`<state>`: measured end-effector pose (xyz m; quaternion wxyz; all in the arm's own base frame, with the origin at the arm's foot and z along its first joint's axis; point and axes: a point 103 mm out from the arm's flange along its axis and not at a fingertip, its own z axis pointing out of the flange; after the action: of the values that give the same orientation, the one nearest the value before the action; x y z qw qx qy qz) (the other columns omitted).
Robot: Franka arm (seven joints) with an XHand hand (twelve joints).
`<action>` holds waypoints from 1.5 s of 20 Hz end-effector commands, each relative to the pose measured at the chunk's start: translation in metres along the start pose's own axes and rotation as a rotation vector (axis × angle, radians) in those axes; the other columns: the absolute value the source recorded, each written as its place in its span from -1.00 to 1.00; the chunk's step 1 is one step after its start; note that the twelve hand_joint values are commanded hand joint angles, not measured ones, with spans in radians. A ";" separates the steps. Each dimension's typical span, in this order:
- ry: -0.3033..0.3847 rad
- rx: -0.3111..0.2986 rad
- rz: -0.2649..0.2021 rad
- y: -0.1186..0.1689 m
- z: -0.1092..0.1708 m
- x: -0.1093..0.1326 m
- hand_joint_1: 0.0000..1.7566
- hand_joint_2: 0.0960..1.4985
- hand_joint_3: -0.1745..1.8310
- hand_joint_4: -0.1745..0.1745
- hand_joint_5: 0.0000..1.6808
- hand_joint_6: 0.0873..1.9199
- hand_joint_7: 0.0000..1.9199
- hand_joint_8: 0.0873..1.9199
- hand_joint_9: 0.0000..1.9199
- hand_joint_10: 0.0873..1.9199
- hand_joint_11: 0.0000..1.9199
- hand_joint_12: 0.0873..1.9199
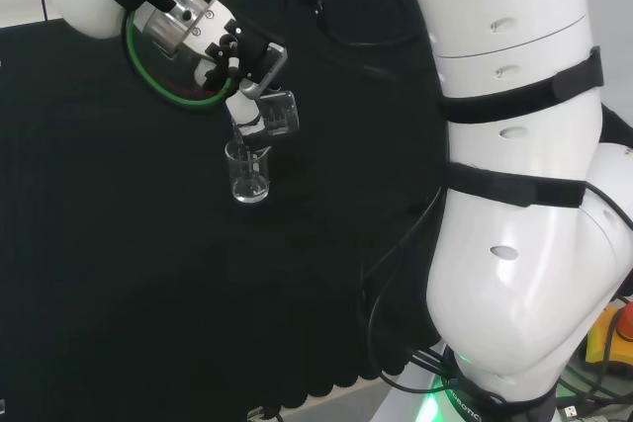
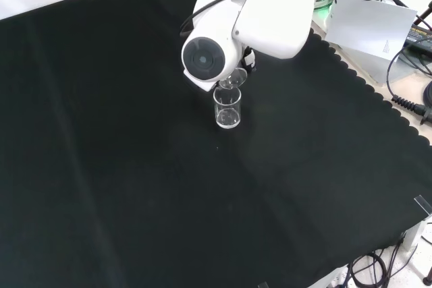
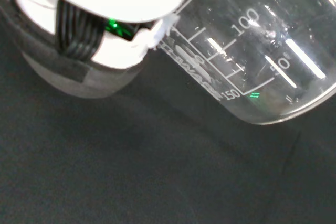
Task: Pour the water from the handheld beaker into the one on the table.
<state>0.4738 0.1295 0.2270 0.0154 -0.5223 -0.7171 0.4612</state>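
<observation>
Head view: looking over the arm, down at the cloth (image 1: 148, 274).
Front view: facing it from opposite.
Wrist view: looking close past the palm.

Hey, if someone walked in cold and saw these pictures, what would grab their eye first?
Probably the big white arm at the head view's right. Next, left of it, the hand curled round a tilted clear beaker, its lip just above a second beaker standing upright on the black cloth. The wrist view shows the held beaker's printed scale up close.
</observation>
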 end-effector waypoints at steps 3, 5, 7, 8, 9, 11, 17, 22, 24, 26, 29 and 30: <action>0.077 -0.107 -0.042 -0.009 0.001 -0.009 0.49 -0.27 -0.04 -1.00 0.40 -0.15 0.29 -0.18 0.61 -0.31 0.31 -0.13; 0.102 -0.136 -0.053 -0.011 0.003 -0.014 0.49 -0.27 -0.04 -1.00 0.40 -0.15 0.29 -0.18 0.61 -0.31 0.31 -0.14; 0.123 -0.150 -0.062 -0.012 0.005 -0.017 0.49 -0.27 -0.04 -1.00 0.40 -0.15 0.29 -0.18 0.61 -0.31 0.31 -0.14; 0.134 -0.162 -0.069 -0.013 0.008 -0.020 0.49 -0.27 -0.04 -1.00 0.40 -0.15 0.29 -0.18 0.61 -0.31 0.31 -0.14; 0.143 -0.169 -0.074 -0.013 0.009 -0.021 0.49 -0.27 -0.04 -1.00 0.40 -0.15 0.29 -0.18 0.61 -0.31 0.31 -0.14; 0.178 -0.185 -0.087 -0.012 0.014 -0.026 0.49 -0.26 -0.04 -1.00 0.40 -0.15 0.29 -0.18 0.61 -0.31 0.31 -0.14; 0.302 -0.290 -0.111 -0.009 0.031 -0.047 0.49 -0.26 -0.04 -1.00 0.40 -0.15 0.29 -0.18 0.61 -0.31 0.31 -0.14; 0.404 -0.359 -0.143 -0.004 0.048 -0.061 0.49 -0.26 -0.05 -1.00 0.40 -0.16 0.29 -0.19 0.61 -0.32 0.31 -0.15; 0.428 -0.381 -0.150 -0.002 0.052 -0.064 0.49 -0.26 -0.05 -1.00 0.40 -0.16 0.29 -0.19 0.61 -0.32 0.31 -0.15; 0.464 -0.419 -0.150 0.001 0.059 -0.068 0.49 -0.26 -0.05 -1.00 0.40 -0.16 0.29 -0.19 0.61 -0.32 0.30 -0.15; 0.502 -0.454 -0.162 0.005 0.065 -0.073 0.49 -0.25 -0.05 -1.00 0.40 -0.16 0.29 -0.19 0.60 -0.32 0.30 -0.15; 0.518 -0.458 -0.173 0.007 0.066 -0.075 0.49 -0.25 -0.06 -1.00 0.40 -0.16 0.29 -0.19 0.60 -0.32 0.30 -0.15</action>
<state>0.4763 0.0452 0.2231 0.1027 -0.5463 -0.8117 0.1794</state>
